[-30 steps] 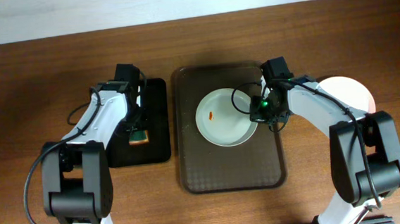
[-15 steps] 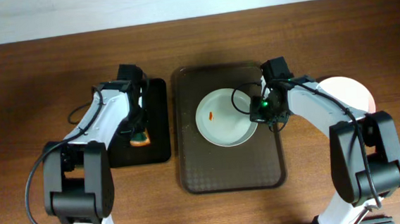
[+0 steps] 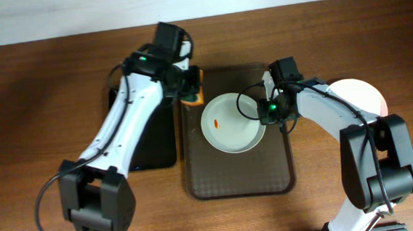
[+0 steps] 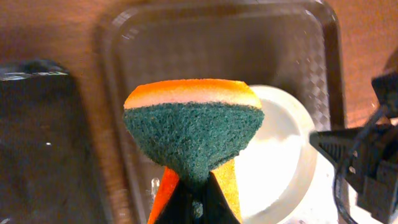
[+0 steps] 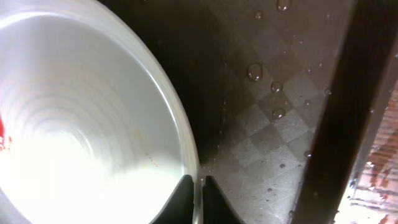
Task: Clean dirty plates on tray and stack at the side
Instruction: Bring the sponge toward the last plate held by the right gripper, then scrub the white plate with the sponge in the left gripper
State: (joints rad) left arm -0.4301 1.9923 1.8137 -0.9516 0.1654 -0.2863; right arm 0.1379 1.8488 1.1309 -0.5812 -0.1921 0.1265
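Note:
A white plate with a small orange-red smear lies on the dark brown tray. My right gripper is shut on the plate's right rim; in the right wrist view the fingers pinch the rim of the plate. My left gripper is shut on an orange sponge with a green scouring face and holds it above the tray's upper left corner, just left of the plate. Another white plate lies on the table at the right.
A smaller black tray lies left of the brown tray, and it also shows in the left wrist view. Water drops sit on the brown tray's textured surface. The wooden table surrounds both trays.
My left gripper has lifted the sponge off the black tray and moved up and right to the brown tray's upper left corner. The right gripper and plate have not moved.

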